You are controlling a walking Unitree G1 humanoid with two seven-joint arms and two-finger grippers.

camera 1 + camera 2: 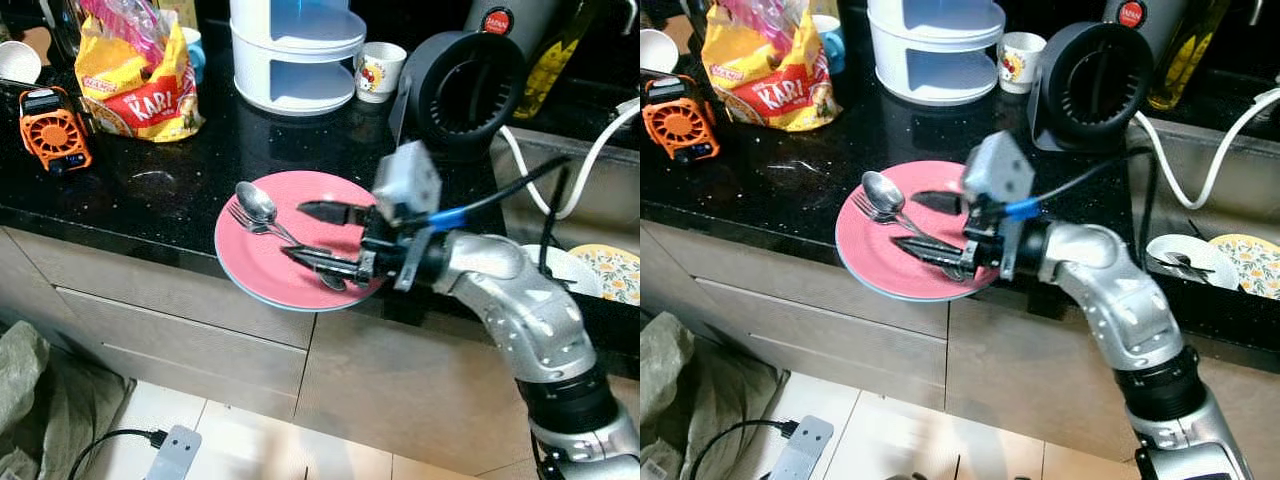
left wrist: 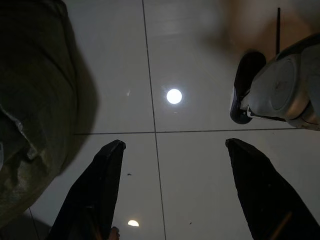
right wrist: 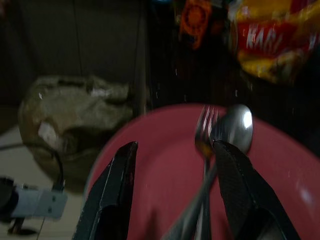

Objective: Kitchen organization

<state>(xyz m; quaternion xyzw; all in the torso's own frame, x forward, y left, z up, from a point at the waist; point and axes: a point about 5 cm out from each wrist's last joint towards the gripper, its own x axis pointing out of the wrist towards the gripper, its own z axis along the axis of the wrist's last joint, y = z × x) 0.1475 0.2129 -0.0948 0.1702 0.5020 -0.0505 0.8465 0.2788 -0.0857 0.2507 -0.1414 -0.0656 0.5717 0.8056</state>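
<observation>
A pink plate (image 1: 260, 265) lies on the black counter (image 1: 150, 190) and overhangs its front edge. A spoon (image 1: 256, 203) and a fork (image 1: 243, 219) rest on the plate, heads toward the left and handles running toward my right arm. My right gripper (image 1: 300, 232) hovers low over the plate, open, one finger on each side of the handles. In the right wrist view the fork (image 3: 206, 125) and spoon (image 3: 239, 125) lie ahead of the right gripper (image 3: 175, 146), close to one finger. My left gripper (image 2: 175, 145) hangs open above the floor tiles.
On the counter stand an orange device (image 1: 52, 130), a yellow snack bag (image 1: 140, 85), a white tiered container (image 1: 295, 50), a cup (image 1: 380, 70) and a black round appliance (image 1: 465, 90). A sink with dishes (image 1: 610, 270) is at the right. A green sack (image 1: 40, 400) lies on the floor.
</observation>
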